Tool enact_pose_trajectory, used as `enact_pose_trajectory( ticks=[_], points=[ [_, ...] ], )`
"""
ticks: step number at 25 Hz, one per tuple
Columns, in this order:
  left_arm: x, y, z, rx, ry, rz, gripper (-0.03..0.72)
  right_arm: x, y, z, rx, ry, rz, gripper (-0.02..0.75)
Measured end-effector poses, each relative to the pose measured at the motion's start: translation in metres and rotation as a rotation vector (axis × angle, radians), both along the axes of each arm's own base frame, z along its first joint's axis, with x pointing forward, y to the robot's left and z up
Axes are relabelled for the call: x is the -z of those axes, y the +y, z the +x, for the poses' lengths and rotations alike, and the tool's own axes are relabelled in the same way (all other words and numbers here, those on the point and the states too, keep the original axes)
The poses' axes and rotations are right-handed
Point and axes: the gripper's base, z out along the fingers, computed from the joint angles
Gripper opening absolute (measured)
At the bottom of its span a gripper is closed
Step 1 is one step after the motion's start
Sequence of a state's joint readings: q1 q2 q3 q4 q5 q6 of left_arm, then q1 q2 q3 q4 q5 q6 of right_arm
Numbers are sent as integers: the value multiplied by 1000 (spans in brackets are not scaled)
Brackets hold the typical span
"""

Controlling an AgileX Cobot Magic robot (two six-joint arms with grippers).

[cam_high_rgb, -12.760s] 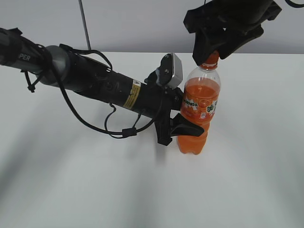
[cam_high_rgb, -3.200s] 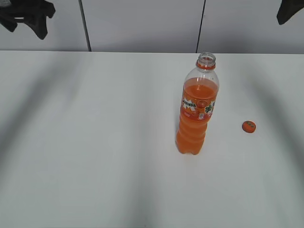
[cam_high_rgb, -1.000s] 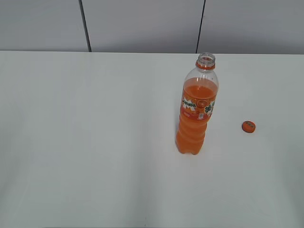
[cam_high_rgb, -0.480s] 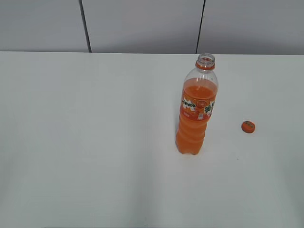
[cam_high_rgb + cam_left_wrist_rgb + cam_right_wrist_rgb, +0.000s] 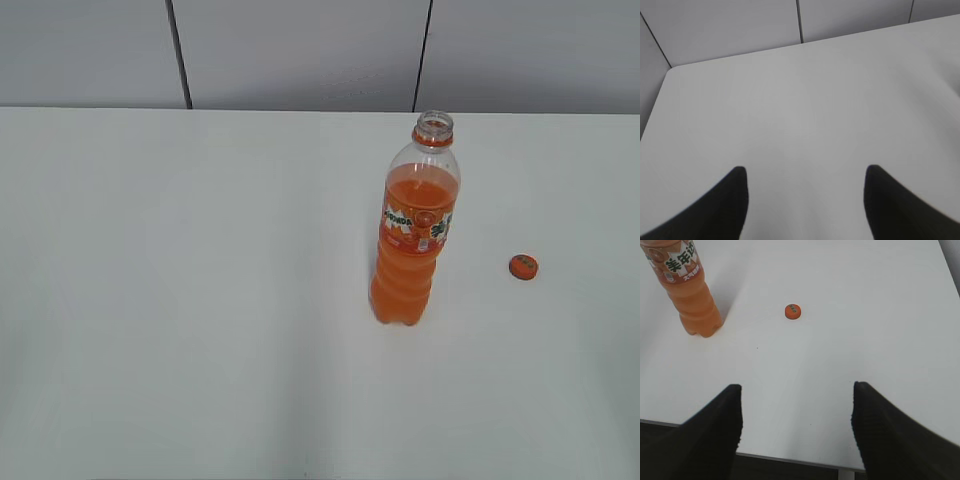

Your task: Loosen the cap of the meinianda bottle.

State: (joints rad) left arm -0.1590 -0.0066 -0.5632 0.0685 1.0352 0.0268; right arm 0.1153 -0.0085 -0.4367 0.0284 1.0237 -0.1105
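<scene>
The meinianda bottle (image 5: 415, 235) stands upright on the white table with its neck open and no cap on it; its lower body also shows in the right wrist view (image 5: 687, 290). The orange cap (image 5: 523, 266) lies flat on the table to the bottle's right, apart from it, and shows in the right wrist view (image 5: 793, 311). Neither arm appears in the exterior view. My left gripper (image 5: 805, 172) is open and empty over bare table. My right gripper (image 5: 796, 390) is open and empty, pulled back over the table's near edge, well short of the cap.
The white table (image 5: 200, 300) runs back to a grey panelled wall (image 5: 300, 50). The left wrist view shows the table's rounded far-left corner (image 5: 671, 70). The right wrist view shows the table's front edge (image 5: 790, 460) with dark floor below.
Since 12.8 s ago the cap has come off the bottle and lies on the table, and both arms have left the exterior view. Nothing has moved over the last second.
</scene>
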Motion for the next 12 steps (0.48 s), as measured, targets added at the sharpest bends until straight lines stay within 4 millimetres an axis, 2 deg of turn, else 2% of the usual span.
enact_pose_trajectory(
  ticks=[6,12],
  points=[
    [0,0,0,-3,0,0,431,0,0,0,0,0,0,512],
    [0,-1,-1,-85,0,0,421,0,0,0,0,0,0,512]
  ],
)
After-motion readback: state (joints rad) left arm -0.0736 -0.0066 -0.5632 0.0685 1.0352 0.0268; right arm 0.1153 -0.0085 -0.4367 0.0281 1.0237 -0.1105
